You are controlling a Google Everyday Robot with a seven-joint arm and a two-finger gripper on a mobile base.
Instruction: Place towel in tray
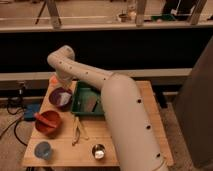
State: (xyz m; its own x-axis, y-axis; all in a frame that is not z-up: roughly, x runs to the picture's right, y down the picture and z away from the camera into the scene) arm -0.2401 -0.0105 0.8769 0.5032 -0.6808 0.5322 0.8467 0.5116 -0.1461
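The green tray (pixel 80 107) sits in the middle of the wooden table, with a pale brownish item (pixel 91 104) inside it. My gripper (pixel 63 89) hangs at the end of the white arm, just above the purple bowl (pixel 56 95) to the left of the tray. A pale patch (pixel 65 100) lies in that bowl under the gripper. I cannot tell whether it is the towel. The arm covers the tray's right part.
A red bowl (pixel 48 122) stands at the front left and a blue cup (pixel 43 149) is near the front edge. A metal cup (pixel 99 151) and a yellow object (pixel 77 131) lie in front of the tray. An orange thing (pixel 53 79) is behind the purple bowl.
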